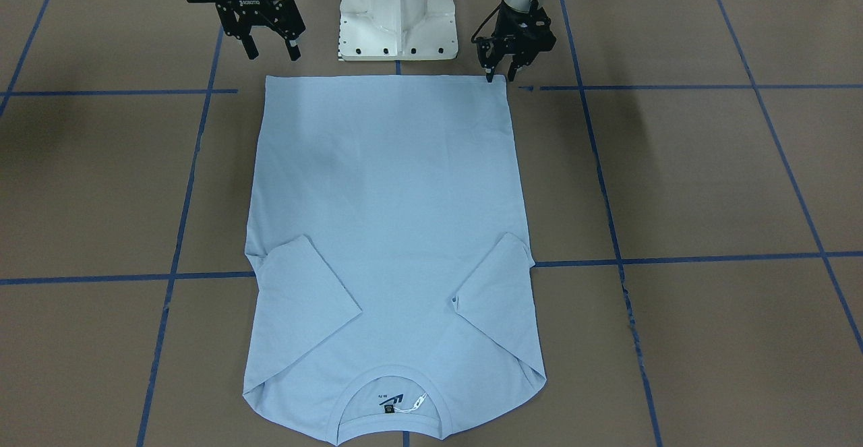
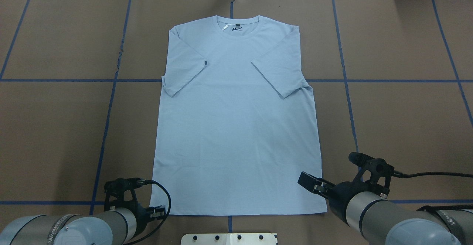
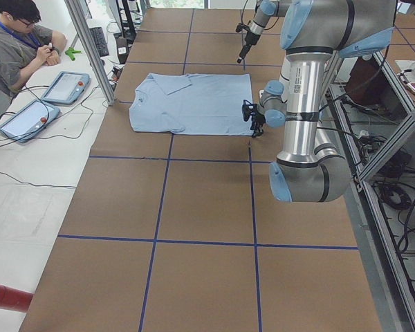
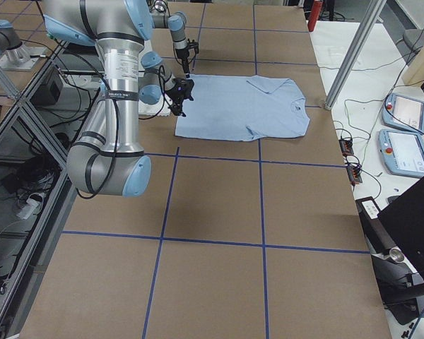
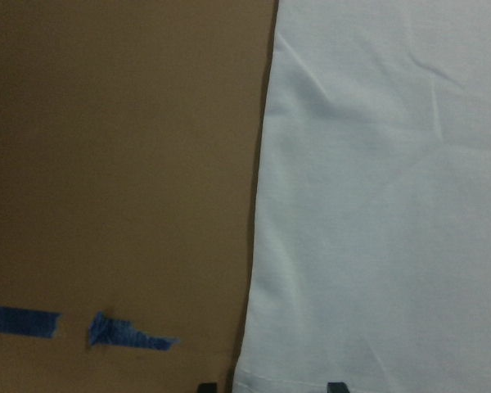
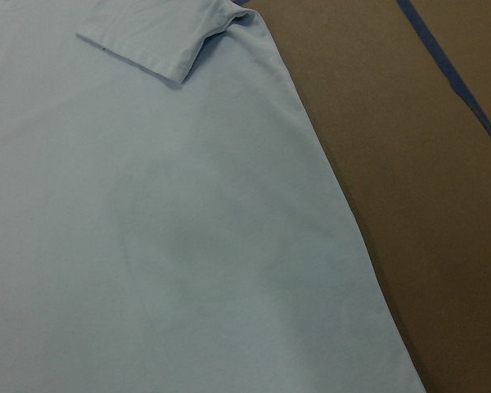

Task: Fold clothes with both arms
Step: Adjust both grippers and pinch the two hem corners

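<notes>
The light blue T-shirt (image 1: 391, 197) (image 2: 236, 126) lies flat on the brown table with both sleeves folded inward. Its collar and neck label (image 1: 391, 403) point away from the robot. My left gripper (image 1: 500, 73) (image 2: 157, 211) is low at the hem corner on its side and open. The left wrist view shows the shirt's edge (image 5: 262, 246) running between its two fingertips. My right gripper (image 1: 273, 49) (image 2: 308, 184) hangs open above the table just behind the other hem corner, touching nothing. The right wrist view shows cloth (image 6: 147, 229), a folded sleeve (image 6: 155, 37) and the taped brown table beside the shirt.
The white pedestal base (image 1: 398, 15) stands just behind the hem, between the arms. Blue tape lines (image 1: 182, 184) cross the brown cover. At the far side a person (image 3: 17, 48) sits by two tablets (image 3: 66, 86), beside a metal post (image 3: 90, 48).
</notes>
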Available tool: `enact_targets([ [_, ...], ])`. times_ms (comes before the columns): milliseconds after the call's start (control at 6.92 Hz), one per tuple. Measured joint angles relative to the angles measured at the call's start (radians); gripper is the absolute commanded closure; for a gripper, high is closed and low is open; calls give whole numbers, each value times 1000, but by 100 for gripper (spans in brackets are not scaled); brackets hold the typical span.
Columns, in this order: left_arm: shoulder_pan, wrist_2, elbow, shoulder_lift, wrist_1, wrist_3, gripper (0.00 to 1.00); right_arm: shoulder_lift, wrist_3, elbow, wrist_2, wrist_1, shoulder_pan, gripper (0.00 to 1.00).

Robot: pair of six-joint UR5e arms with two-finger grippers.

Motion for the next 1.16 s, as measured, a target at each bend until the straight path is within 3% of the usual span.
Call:
enact_targets([
  [145,0,0,3,-1,-1,0,86,0,0,0,0,0,0,2],
  [289,0,-1,3,-1,-2,0,100,0,0,-1,-1,0,0,2],
  [723,0,0,-5,-3,-1,1,100,0,0,-1,-1,0,1,2],
  [1156,-7,2,-40,-12,1,2,100,-14,55,-14,-28,-8,-21,18],
])
